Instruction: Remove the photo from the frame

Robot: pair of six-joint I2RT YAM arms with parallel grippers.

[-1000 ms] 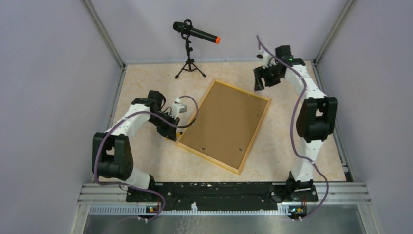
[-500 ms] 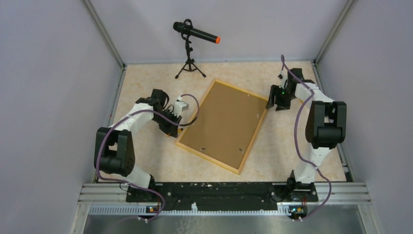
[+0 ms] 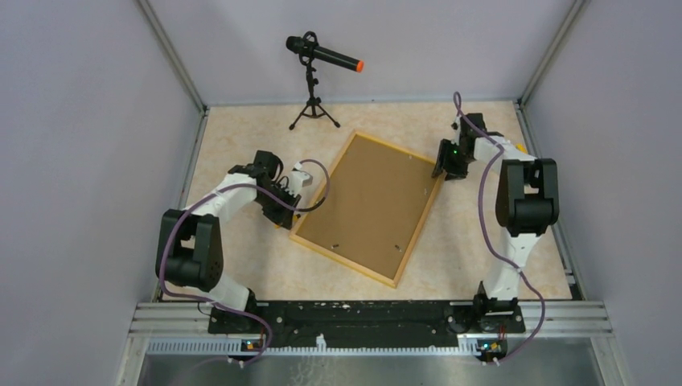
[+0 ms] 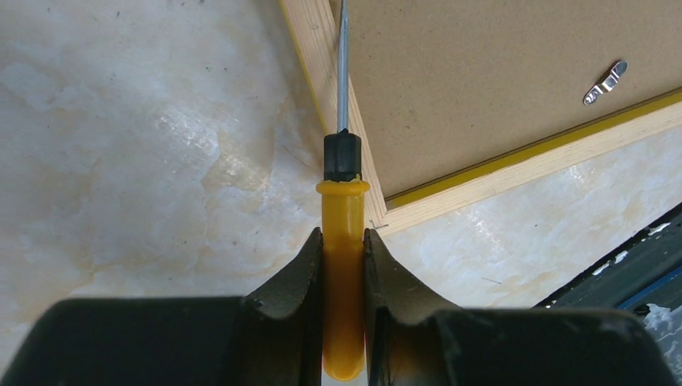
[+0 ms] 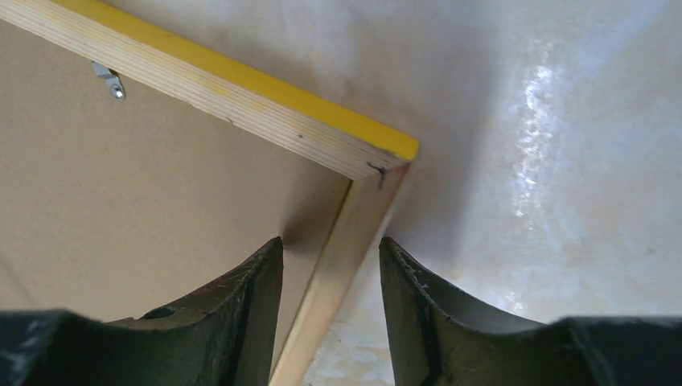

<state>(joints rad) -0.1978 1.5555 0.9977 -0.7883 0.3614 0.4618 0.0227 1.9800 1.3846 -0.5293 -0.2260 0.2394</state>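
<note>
Frame (image 3: 368, 207) lies face down in the middle of the tabletop (image 3: 241, 137), turned at an angle, its brown backing board up and the pale wood rim around it. The photo stays hidden underneath, so the task is barely begun. The metal clips (image 4: 605, 81) seem to sit over the board, which remains seated in the frame; freeing them, lifting the board and drawing out the print are all left to do.

The left gripper (image 4: 343, 241) is clamped on the yellow handle of a screwdriver (image 4: 342, 193), its blade pointing along the seam between rim and board near the frame's lower left corner in the top view. The right gripper (image 5: 330, 249) straddles the rim by the frame's upper right corner, jaws apart – one finger over the board, one outside, not yet pinching.

Compared with a second ago, the right arm has come down from above the frame's upper right corner to that rim, while the left arm has only shifted slightly – the frame has not moved.
</note>
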